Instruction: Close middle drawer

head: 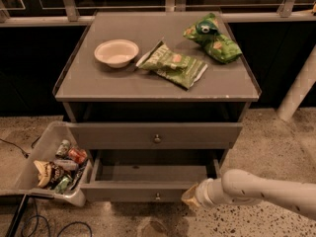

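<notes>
The middle drawer point(148, 190) is grey with a small round knob point(157, 196). It stands pulled out below the upper drawer point(157, 135), and its plain grey interior is empty. My gripper point(190, 197) is at the end of the white arm point(256, 189), low at the right end of the middle drawer's front, at or against it. The lowest drawer is hidden beneath the open one.
On the cabinet top point(98, 83) lie a white bowl point(116, 52), a green chip bag point(173, 64) and a second green bag point(212, 39). A white bin point(34, 147) of snacks and cans stands on the floor to the left. Cables point(39, 223) lie at the lower left.
</notes>
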### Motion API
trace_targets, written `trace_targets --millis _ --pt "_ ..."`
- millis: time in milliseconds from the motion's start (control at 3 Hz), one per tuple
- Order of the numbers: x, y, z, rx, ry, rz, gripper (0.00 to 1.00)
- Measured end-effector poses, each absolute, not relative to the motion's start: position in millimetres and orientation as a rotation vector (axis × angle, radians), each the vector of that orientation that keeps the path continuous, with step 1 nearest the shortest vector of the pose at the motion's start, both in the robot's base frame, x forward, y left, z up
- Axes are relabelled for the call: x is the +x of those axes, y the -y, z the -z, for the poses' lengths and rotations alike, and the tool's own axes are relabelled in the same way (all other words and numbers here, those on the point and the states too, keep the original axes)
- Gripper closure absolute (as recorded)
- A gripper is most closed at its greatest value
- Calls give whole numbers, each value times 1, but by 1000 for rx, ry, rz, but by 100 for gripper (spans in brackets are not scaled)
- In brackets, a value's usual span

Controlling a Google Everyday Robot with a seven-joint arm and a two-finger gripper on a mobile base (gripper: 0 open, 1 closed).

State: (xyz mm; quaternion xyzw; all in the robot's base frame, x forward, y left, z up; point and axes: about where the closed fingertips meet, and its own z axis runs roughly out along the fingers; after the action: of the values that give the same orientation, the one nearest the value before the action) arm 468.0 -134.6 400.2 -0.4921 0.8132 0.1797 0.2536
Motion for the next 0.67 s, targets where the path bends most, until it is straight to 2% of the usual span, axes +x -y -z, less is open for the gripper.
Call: trace_targets --millis 333,667 --pt "507 148 -415 -1298 -2194 -411 100" --pt "543 188 -432 -1213 -2201 -293 100"
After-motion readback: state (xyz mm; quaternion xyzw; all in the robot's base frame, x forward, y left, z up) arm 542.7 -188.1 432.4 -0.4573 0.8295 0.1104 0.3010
